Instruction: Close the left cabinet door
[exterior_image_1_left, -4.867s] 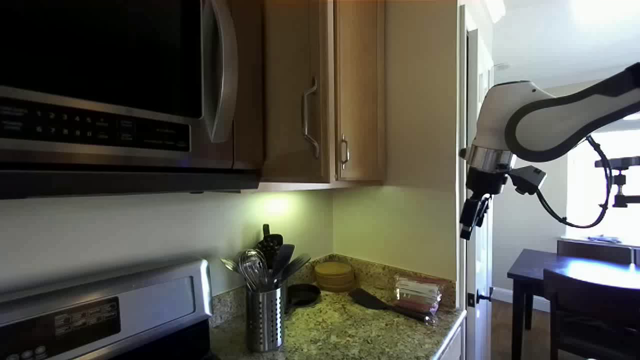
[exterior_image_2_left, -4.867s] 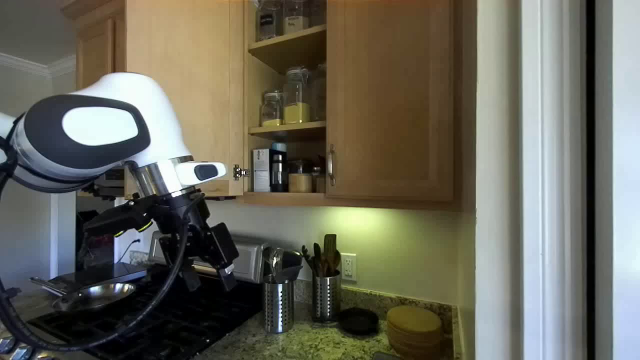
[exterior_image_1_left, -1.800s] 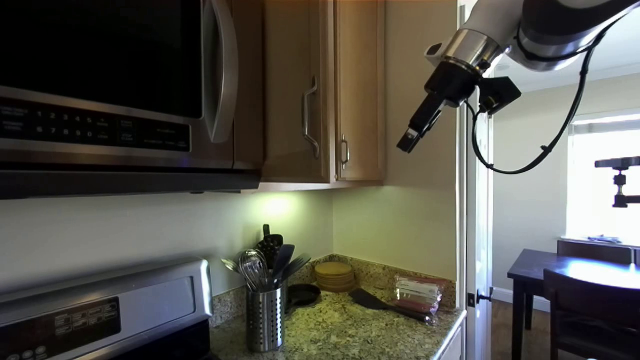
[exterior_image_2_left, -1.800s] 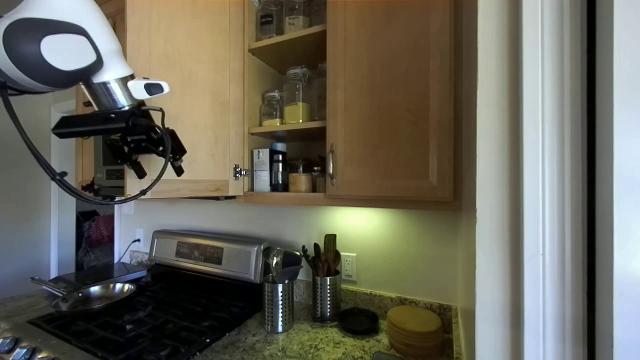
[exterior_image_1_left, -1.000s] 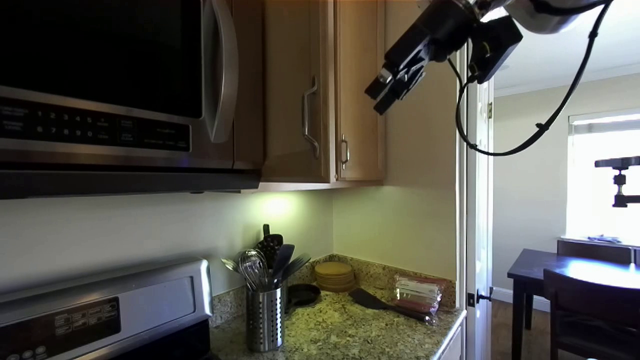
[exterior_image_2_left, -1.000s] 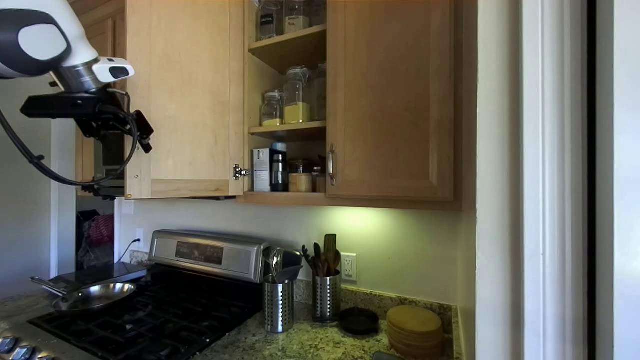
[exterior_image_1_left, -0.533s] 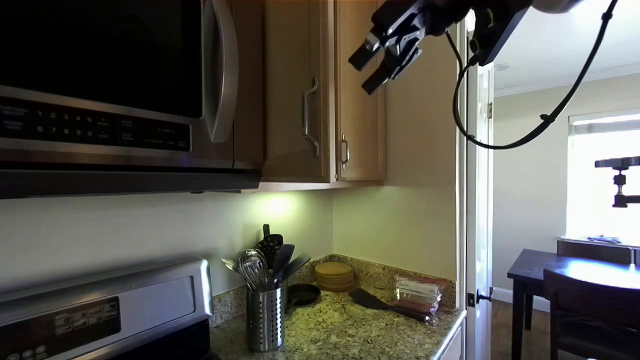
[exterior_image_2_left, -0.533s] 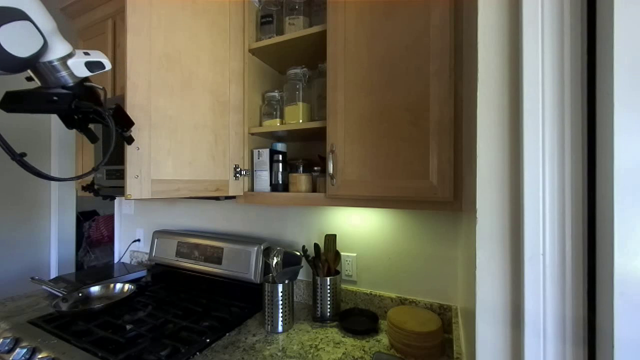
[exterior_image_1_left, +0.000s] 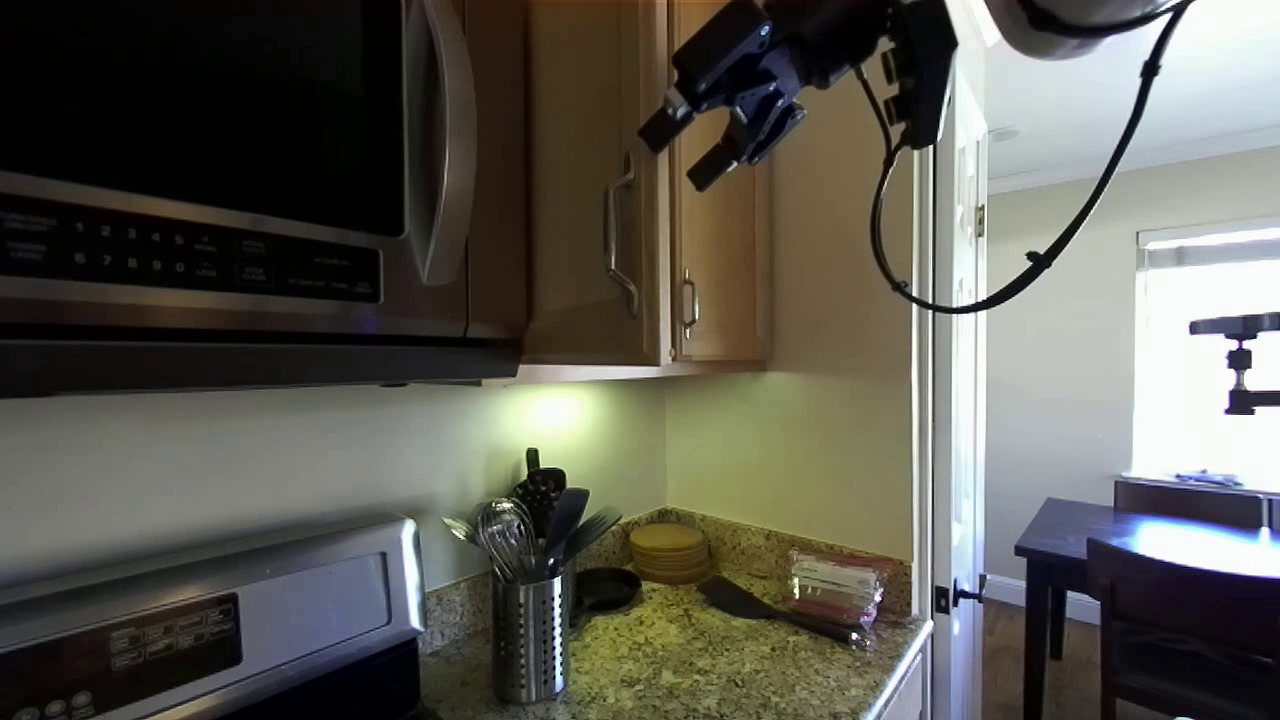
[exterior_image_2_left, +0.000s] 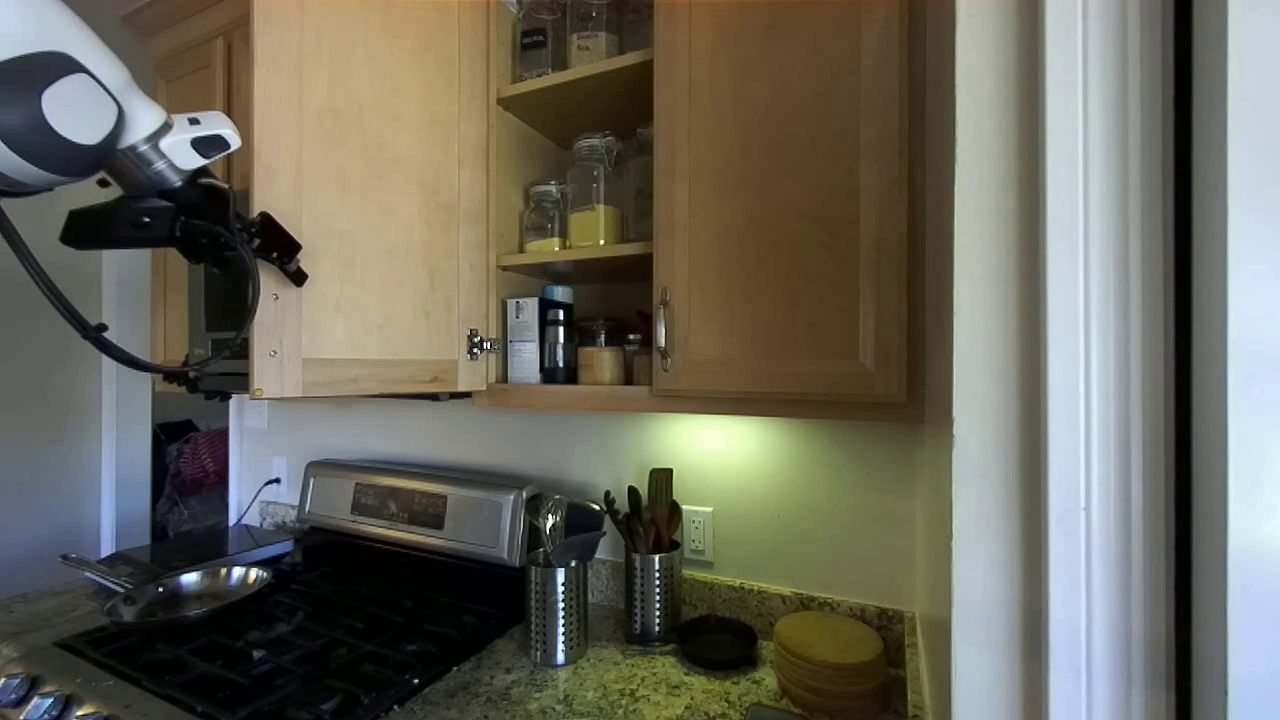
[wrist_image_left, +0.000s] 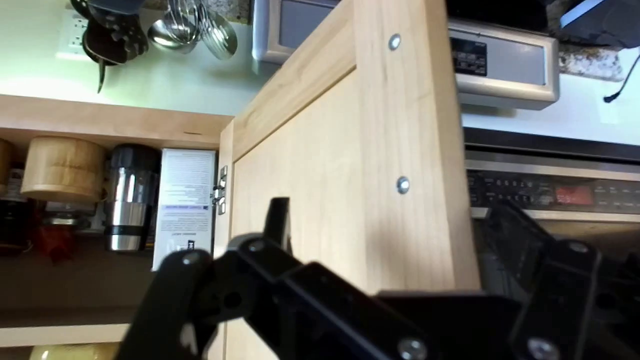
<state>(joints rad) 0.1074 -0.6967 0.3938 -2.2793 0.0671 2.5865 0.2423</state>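
The left cabinet door stands wide open. Its pale inner face (exterior_image_2_left: 375, 200) shows in an exterior view, and its outer face (exterior_image_1_left: 580, 180) with the silver bar handle (exterior_image_1_left: 612, 235) in another. My gripper (exterior_image_1_left: 688, 148) is open and empty, high at the door's free edge. In the wrist view the open fingers (wrist_image_left: 400, 227) lie on either side of the door's free edge (wrist_image_left: 452, 200), one over the inner face and one on the microwave side. Contact with the door cannot be told. One fingertip is hidden in an exterior view.
The matching right door (exterior_image_2_left: 780, 200) is shut. The open cabinet holds jars (exterior_image_2_left: 595, 200) and a white box (exterior_image_2_left: 522, 340). The microwave (exterior_image_1_left: 200, 150) with its protruding handle is close behind the open door. Below are the stove (exterior_image_2_left: 300, 620), a pan (exterior_image_2_left: 190, 595) and utensil holders (exterior_image_2_left: 557, 612).
The arm has risen and the gripper has turned. In the last half second it has moved in toward the door's free edge, fingers apart. The door has not moved.
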